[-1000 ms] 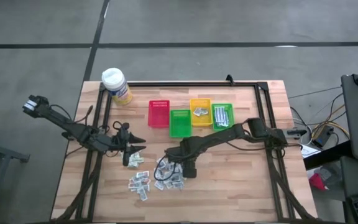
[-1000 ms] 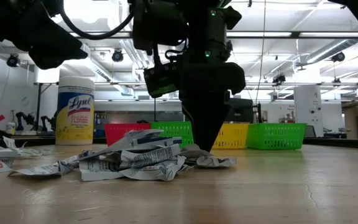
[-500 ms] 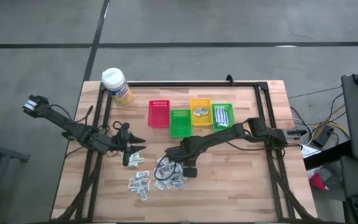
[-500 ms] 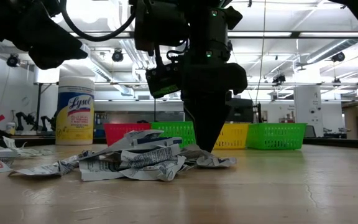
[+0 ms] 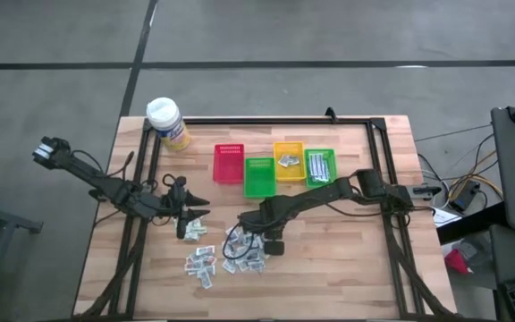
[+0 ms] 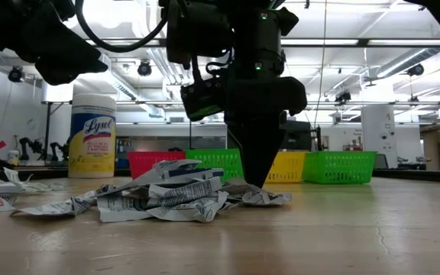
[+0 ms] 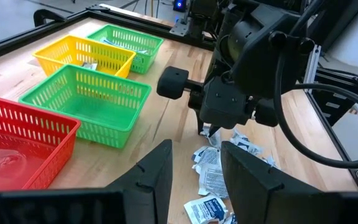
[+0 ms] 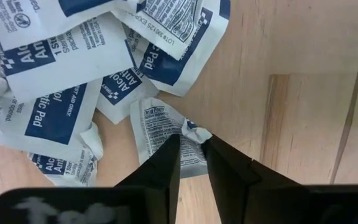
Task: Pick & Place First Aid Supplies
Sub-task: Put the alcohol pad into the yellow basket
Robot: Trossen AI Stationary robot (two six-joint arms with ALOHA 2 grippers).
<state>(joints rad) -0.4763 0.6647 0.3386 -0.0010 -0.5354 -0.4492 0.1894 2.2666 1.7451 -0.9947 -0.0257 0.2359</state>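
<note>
High view, counted from the largest down: one wooden table (image 5: 347, 268), two dark arms, one yellow bottle (image 5: 168, 123) with a white cap at about 11 o'clock from the table's middle, four small bins in a cluster near 12 o'clock, and a heap of first aid packets (image 5: 231, 252) too many and too overlapped to count, lying around 6 to 7 o'clock. The bins are one red bin (image 5: 229, 164), two green ones, the near green bin (image 5: 258, 177) and the far green bin (image 5: 320, 167), and one yellow bin (image 5: 288, 161); the yellow and the far green one each hold a few packets, though how many I cannot tell.

Right gripper (image 8: 190, 144) stands point-down at the 3 o'clock edge of the heap. Its fingers are drawn nearly together, closing on the raised corner of one crumpled packet (image 8: 166, 134) that lies flat on the wood; the rest of that packet spreads toward the pile, whose blue-printed pads lie just beside it.

Left gripper (image 7: 194, 171) hovers at 9 o'clock from the heap, well above the table, fingers parted with a clear gap and nothing between them. A few loose packets (image 5: 195, 228) lie just beneath and beside it.
</note>
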